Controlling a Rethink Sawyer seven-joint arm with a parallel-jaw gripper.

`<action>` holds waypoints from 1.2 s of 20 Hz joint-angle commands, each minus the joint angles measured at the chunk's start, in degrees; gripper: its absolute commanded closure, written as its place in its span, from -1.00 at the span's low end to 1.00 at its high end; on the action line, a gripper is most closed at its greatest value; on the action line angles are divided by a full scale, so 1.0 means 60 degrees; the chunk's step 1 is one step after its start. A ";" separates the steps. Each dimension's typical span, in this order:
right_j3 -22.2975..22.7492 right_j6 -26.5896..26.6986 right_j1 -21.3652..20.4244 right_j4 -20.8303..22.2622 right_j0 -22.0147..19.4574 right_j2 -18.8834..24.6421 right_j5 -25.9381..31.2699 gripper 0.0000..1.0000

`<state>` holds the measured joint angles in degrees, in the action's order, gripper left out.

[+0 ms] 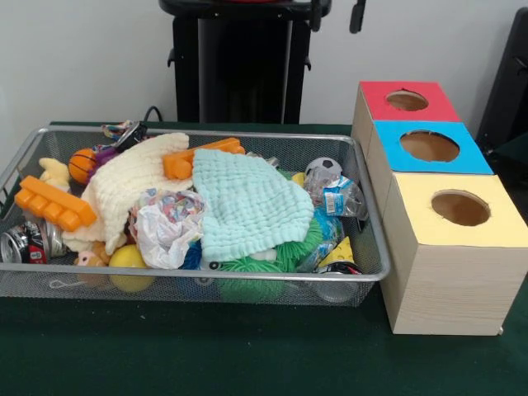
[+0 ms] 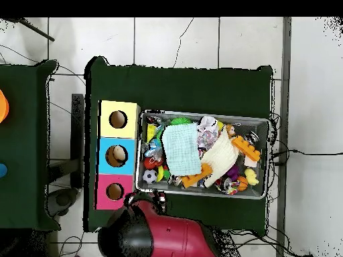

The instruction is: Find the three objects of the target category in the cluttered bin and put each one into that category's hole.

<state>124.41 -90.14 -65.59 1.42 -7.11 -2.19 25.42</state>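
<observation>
The silver wire-mesh bin [image 1: 247,277] sits on the green table, full of clutter; it also shows in the overhead view [image 2: 264,144]. A pale yellow plush toy [image 1: 55,172] lies at its left end, also in the overhead view [image 2: 251,177]. A small tan-orange fuzzy toy [image 1: 88,258] peeks out at the front left, mostly buried. A third plush toy is hidden. The red-topped hole [image 1: 407,101] is on the farthest wooden box, also in the overhead view [image 2: 114,191]. The red arm [image 2: 164,237] is drawn back at the base. Its gripper shows at the top of the front view.
A mint cloth [image 1: 252,206] and a cream cloth [image 1: 124,186] cover much of the bin. Around them lie orange plastic blocks [image 1: 54,204], a mini basketball [image 1: 82,164], a soccer ball [image 1: 322,169], a green spiky ball [image 1: 247,272], a can [image 1: 29,243]. Blue-topped [image 1: 429,146] and yellow-topped [image 1: 459,208] holes follow the red one.
</observation>
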 commanded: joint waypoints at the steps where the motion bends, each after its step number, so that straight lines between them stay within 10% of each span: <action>1: -0.0073 -0.0522 0.0604 0.0597 -0.0864 0.0327 -0.0616 -1.00; 24: -0.0514 0.1198 0.0692 0.1189 -0.4142 0.2446 -0.0216 -1.00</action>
<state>124.27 -90.14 -64.50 3.50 -28.69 5.24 23.01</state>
